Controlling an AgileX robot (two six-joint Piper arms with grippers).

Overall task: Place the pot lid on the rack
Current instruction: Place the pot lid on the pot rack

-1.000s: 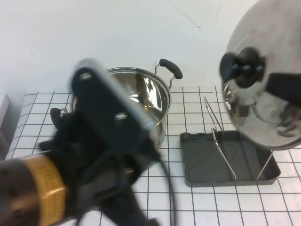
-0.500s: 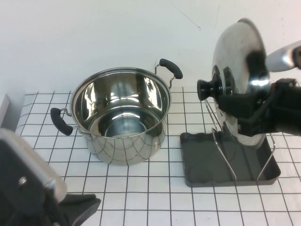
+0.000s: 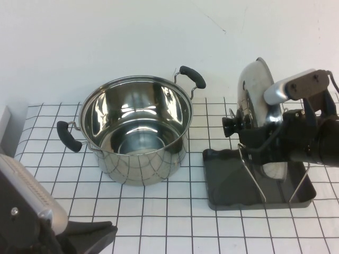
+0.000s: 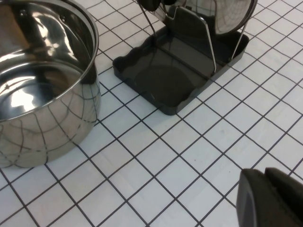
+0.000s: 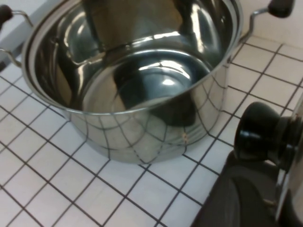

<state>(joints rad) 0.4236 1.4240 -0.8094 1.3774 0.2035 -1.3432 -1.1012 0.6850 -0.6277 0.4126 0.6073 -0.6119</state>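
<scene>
Across the white gridded table [image 3: 159,222], the big steel pot [image 3: 135,129] is parked as the main landmark, open and empty, with one black handle toward the robot's left and the other at its far right side.

Just to the right of the pot, the rack [image 3: 259,182] is sat on the tiles, its dark grey tray close beside the pot's base but not touching it, with wire loops standing up from it. The pot lid [image 3: 255,100] is held upright on edge over that tray, among the wire loops, with its black knob [image 3: 231,126] pointed back toward the pot. Whether its lower rim is actually resting on the tray can't be told.

The lid is gripped by the right gripper [image 3: 265,138], which is reached in from the side of the rack away from the pot and clamped on the lid's edge.

The left gripper [image 3: 85,235] is kept high at the near edge, in front of the pot and to its left, well apart from it; its fingers are shut on nothing.
</scene>
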